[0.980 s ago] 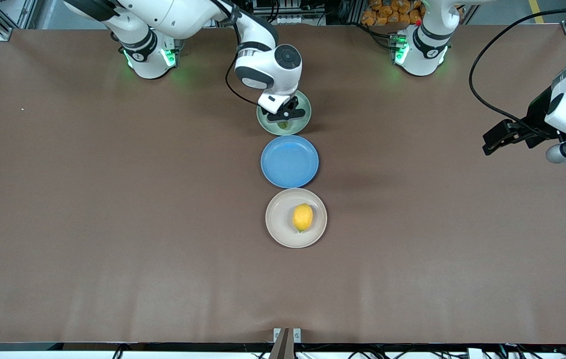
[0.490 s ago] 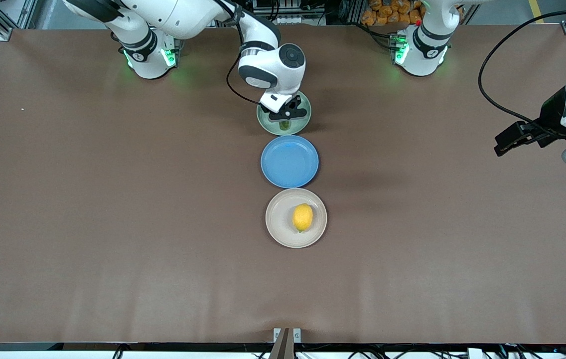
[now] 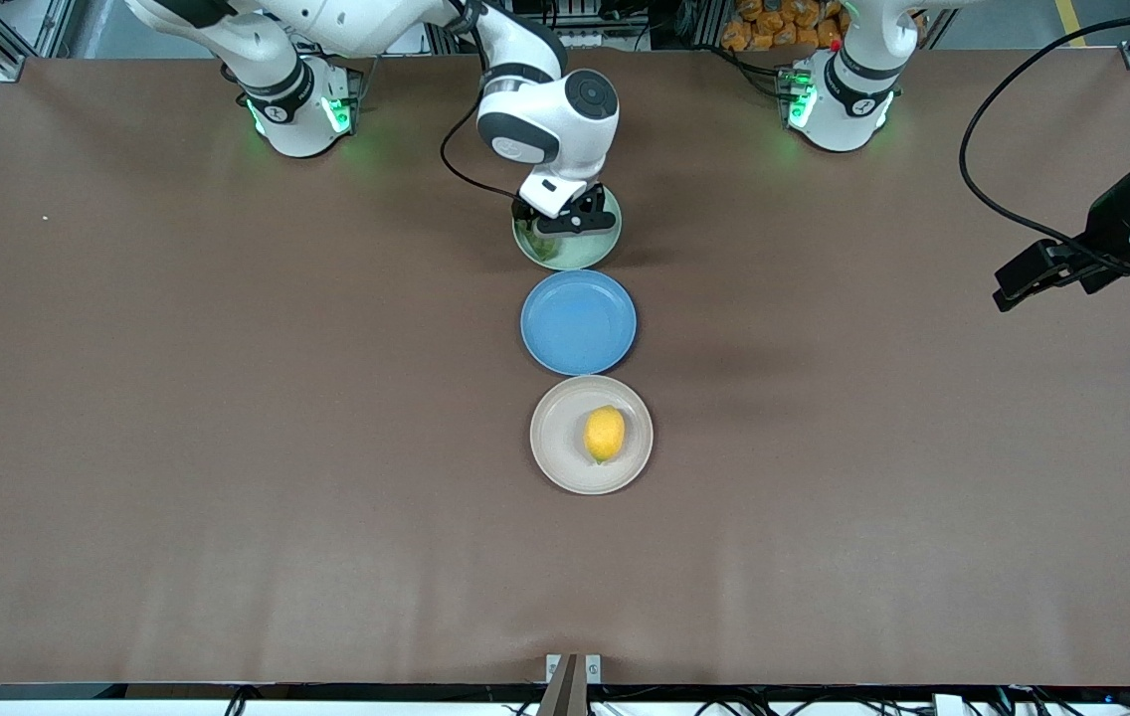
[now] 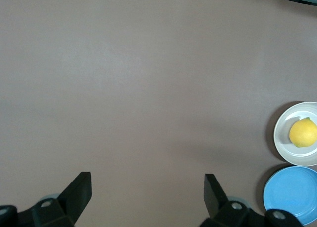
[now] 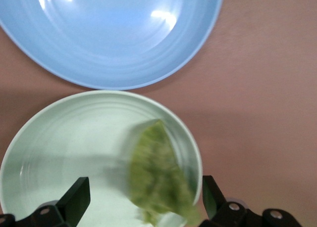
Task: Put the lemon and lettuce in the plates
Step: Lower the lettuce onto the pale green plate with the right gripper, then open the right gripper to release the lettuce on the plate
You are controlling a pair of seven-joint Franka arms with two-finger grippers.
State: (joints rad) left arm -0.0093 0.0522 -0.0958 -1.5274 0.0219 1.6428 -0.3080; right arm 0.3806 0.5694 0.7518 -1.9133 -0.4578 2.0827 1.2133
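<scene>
**A:** Right gripper [image 3: 565, 221] has shifted a touch toward 12 o'clock over the mint plate [image 3: 607, 249] since a second ago. Left gripper [image 3: 1013, 283] has drawn out toward the left arm's end of the table [image 3: 227, 447].

**B:** Claws?

**A:** Right one spread wide, holding nothing. The lettuce [image 5: 157, 180] lies below it in the mint plate, against the rim. It is blurred in the right wrist view, so it may not have settled. Left one also wide and empty, hanging over bare table; that arm waits.

**B:** Lemon?

**A:** Lemon [image 3: 605, 434] rests in the beige plate [image 3: 555, 462], just toward 3 o'clock of its centre.

**B:** Progress, then?

**A:** By my reading, both items are in plates, so the placing looks done. Only the right arm's pull-back is left.

**B:** Tally.

**A:** One lemon, one lettuce piece. Three plates in a line: mint at 12 o'clock, blue plate [image 3: 578, 321] in the middle and empty, beige at 6 o'clock. Two grippers.
</scene>
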